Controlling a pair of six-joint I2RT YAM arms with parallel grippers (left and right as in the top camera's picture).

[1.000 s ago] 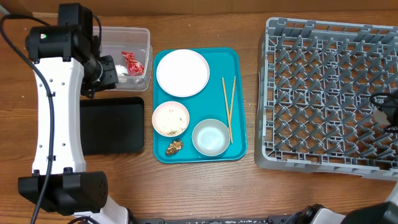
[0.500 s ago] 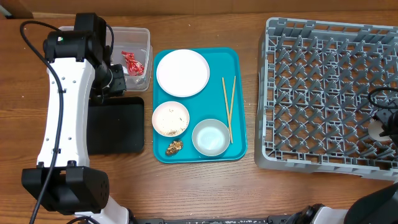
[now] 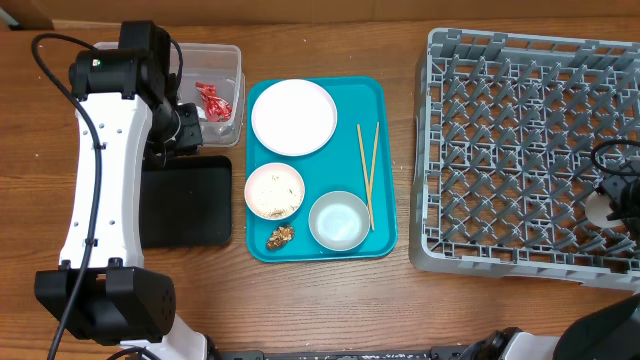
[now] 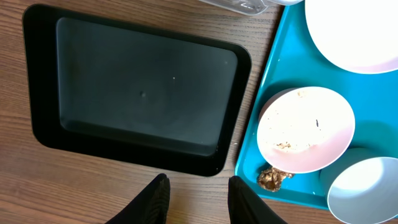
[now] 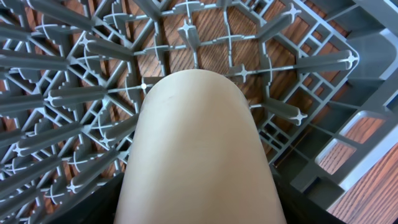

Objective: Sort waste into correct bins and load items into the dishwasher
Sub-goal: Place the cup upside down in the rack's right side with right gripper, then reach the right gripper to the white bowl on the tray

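My left gripper point(image 3: 192, 132) hangs open and empty above the near end of the clear tub point(image 3: 225, 60) and the far edge of the black tray point(image 3: 190, 205). A crumpled red wrapper point(image 3: 212, 99) lies in the tub. On the teal tray sit a white plate point(image 3: 293, 117), a bowl with rice grains point(image 3: 274, 190), an empty bowl point(image 3: 339, 220), two chopsticks point(image 3: 368, 175) and a brown food scrap point(image 3: 280, 236). My right gripper point(image 3: 612, 205) is shut on a white cup point(image 5: 196, 149), low over the grey dish rack point(image 3: 520, 140) near its front right corner.
The teal tray point(image 3: 385, 150) lies between the bins and the rack. In the left wrist view the black tray point(image 4: 143, 87) is bare, with the rice bowl point(image 4: 306, 129) and the scrap point(image 4: 273, 178) to its right. The rack's upright pegs point(image 5: 81, 93) surround the cup.
The left arm has shifted right, toward the teal tray, with its jaws still open. The right gripper has come slightly back and lower over the rack, so the cup now shows from above.
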